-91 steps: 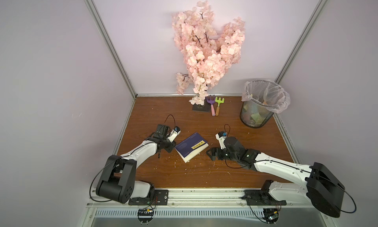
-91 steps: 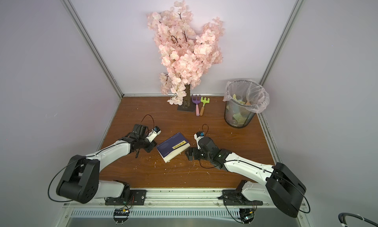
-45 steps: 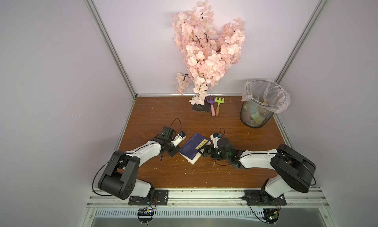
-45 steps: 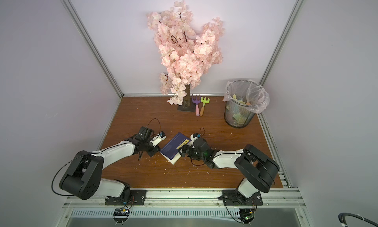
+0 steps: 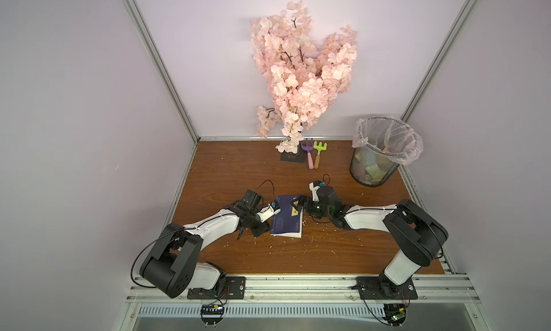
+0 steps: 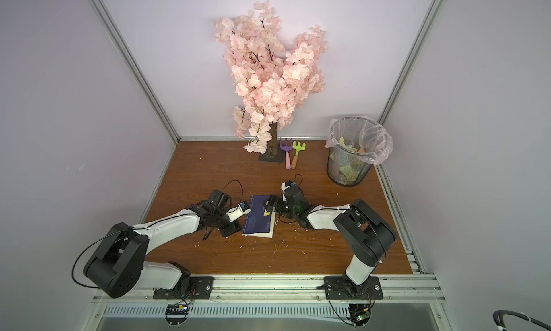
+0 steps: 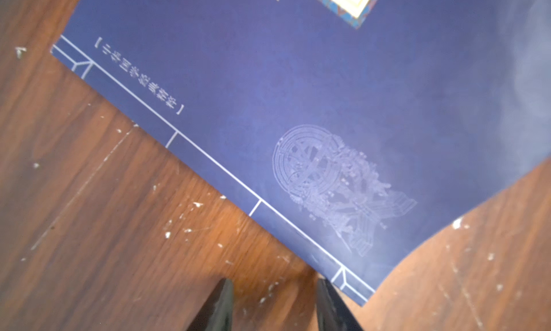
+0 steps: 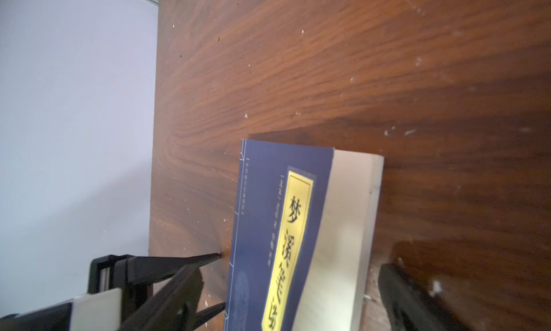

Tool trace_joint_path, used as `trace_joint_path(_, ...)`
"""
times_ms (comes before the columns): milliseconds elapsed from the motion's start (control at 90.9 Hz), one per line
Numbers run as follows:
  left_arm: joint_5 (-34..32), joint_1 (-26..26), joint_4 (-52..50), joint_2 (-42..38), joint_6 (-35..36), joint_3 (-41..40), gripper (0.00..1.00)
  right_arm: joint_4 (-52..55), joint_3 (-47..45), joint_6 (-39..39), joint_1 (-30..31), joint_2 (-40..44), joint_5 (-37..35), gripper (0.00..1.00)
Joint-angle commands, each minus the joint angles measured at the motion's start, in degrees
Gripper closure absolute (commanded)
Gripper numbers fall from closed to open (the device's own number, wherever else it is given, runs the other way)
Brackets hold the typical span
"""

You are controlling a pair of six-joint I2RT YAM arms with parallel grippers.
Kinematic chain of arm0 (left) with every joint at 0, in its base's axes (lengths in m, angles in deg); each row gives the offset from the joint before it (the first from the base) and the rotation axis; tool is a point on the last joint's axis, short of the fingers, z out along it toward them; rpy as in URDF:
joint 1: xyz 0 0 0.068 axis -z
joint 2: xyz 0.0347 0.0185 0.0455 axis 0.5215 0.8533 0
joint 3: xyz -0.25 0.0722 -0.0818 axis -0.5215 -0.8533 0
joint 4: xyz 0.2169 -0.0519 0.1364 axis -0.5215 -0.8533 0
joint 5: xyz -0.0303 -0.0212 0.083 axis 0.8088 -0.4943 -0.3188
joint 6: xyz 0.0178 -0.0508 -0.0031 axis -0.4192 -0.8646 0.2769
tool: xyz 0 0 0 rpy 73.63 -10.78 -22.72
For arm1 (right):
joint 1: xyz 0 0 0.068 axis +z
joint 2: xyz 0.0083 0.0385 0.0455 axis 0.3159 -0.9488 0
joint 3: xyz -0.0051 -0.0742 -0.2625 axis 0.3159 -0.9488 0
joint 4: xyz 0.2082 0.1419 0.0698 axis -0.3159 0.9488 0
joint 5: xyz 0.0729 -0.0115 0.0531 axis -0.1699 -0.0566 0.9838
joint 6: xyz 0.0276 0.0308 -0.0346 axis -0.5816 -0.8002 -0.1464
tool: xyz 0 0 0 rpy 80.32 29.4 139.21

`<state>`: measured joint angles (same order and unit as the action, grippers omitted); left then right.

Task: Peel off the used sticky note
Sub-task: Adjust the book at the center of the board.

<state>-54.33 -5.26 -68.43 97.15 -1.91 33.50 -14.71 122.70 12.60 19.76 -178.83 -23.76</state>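
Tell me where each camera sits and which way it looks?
Top views: high over the arms' bases, looking down on table, book, tree and bin; left arm and right arm show whole.
Left wrist: on the left arm, facing the book's cover; left gripper tips show, open.
Right wrist: on the right arm, looking along the book toward the wall; right gripper fingers straddle the book, left gripper beyond.
Shared: all views show the book.

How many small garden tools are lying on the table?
2. The purple rake lies beside the tree base; the green rake lies next to it, toward the bin. None seems hidden.
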Motion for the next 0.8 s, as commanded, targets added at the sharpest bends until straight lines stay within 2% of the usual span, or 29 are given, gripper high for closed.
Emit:
trace_joint_path(0,1.9,-1.21,-0.38,-2.91,-2.33,3.04,0.51,9.69,1.02,7.58,-2.61,7.13,-2.97,0.06)
trace_joint_path(77,3.4,-6.16,1.87,-5.39,-5.32,4.28,0.43,14.93,0.93,13.19,-4.44,13.47,-6.7,0.04)
trace_joint_path(154,5.59,-13.53,7.98,-7.85,-10.6,4.01,0.34,19.39,1.2,21.29,-5.2,20.13,-13.16,0.03)
trace_joint_path(209,6.14,-18.62,14.42,-9.3,-15.35,2.51,0.22,21.2,1.26,27.31,-5.81,24.07,-18.38,0.03)
trace_joint_path(275,4.53,-22.17,23.55,-10.75,-19.2,-0.22,0.0,20.54,0.4,34.0,-6.51,27.72,-24.18,0.03)
trace_joint_path(385,-6.85,-22.65,44.4,-13.88,-24.23,-9.77,0.01,12.6,-4.42,42.47,-7.83,31.3,-33.61,0.01)
trace_joint_path(528,-9.88,-22.8,69.88,-12.89,-24.06,-22.6,0.01,6.54,-7.98,43.26,-13.3,31.27,-38.67,0.01)
trace_joint_path(660,-14.26,-22.79,75.41,-5.01,-23.31,-22.87,0.01,-1.94,-12.84,49.36,-16.15,31.68,-40.88,0.01)
trace_joint_path(737,-14.63,-22.99,87.9,-0.49,-23.47,-27.2,0.01,-5.31,-14.89,51.22,-18.13,31.63,-41.02,0.01)
trace_joint_path(792,-14.51,-23.03,93.25,2.39,-23.61,-28.04,0.01,-9.83,-17.19,52.69,-20.22,31.47,-39.98,0.01)
